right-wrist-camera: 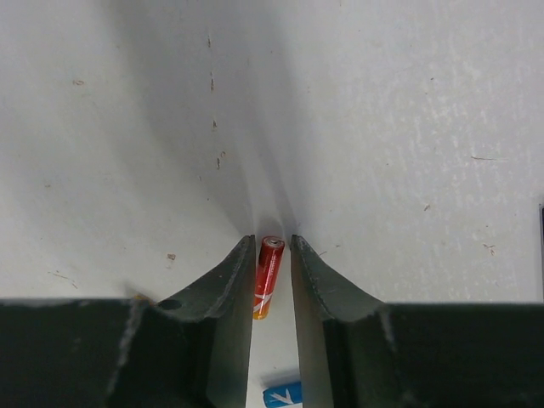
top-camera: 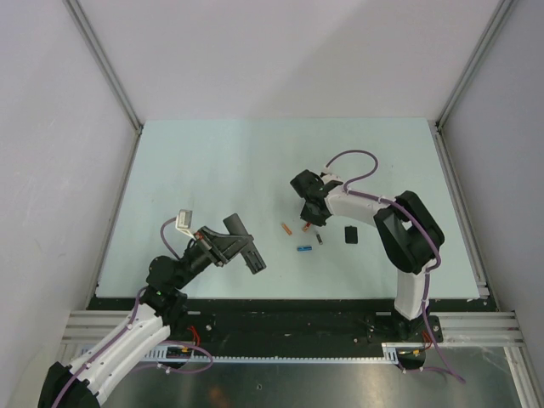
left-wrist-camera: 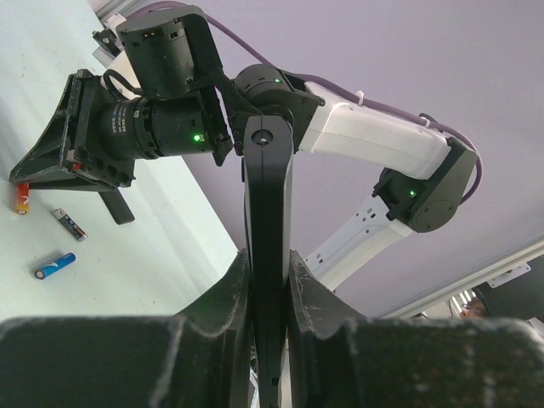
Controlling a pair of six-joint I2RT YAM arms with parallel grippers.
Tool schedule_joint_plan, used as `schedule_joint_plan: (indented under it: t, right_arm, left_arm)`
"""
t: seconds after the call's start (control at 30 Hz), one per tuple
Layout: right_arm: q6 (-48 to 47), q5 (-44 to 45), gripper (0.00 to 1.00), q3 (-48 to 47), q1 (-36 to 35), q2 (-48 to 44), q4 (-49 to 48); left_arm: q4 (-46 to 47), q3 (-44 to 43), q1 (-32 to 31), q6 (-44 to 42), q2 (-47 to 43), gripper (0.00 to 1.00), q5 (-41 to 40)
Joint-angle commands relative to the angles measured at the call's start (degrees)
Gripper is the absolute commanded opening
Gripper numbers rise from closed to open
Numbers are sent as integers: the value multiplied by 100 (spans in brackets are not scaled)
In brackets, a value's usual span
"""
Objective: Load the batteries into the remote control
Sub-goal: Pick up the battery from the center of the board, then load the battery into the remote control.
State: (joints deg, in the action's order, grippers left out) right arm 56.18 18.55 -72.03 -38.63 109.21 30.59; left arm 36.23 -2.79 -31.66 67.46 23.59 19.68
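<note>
Surface finishes, battery-loading bench.

Table (top-camera: 255,170): pale, matt, flecked with small dark scuffs. Remote control (left-wrist-camera: 268,187): smooth black plastic with a faint sheen. Left gripper (left-wrist-camera: 268,259) and right gripper (right-wrist-camera: 272,244): fingers of coarse, grainy matt black. Orange-red battery (right-wrist-camera: 269,276): glossy printed wrap. Blue battery (left-wrist-camera: 53,267), at 9 o'clock of the remote control in the left wrist view: glossy wrap. Arm shells (left-wrist-camera: 365,136): smooth white plastic, semi-gloss. Frame rails (top-camera: 102,68): bare grey metal, dull.
</note>
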Motion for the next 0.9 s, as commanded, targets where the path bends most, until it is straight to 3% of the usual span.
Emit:
schedule_joint_plan:
  t: [0.0,0.2,0.23,0.47,0.7,0.87]
  right_arm:
    - [-28,105,26,-74,-13,276,202]
    - [-28,79,11,-74,-48,172,211]
    - [-28,96,0,-74,-39,110,211]
    - [-870,237,0,66,-100,-1339,-79]
    - [-3188,132,0,997,-952,-3518,-1545]
    - [-3914,-18,0,1534,-1463,-4713,-1707]
  left_arm:
    - [113,1061,-16,-57,-22,0,18]
    - [113,1061,-16,-58,-13,0,36]
    - [113,1052,-16,-58,5,0,27]
    - [113,885,-16,-84,145,1,-35]
    - [113,411,-33,-216,733,0,-192]
    - [148,-239,-60,-216,1505,0,-254]
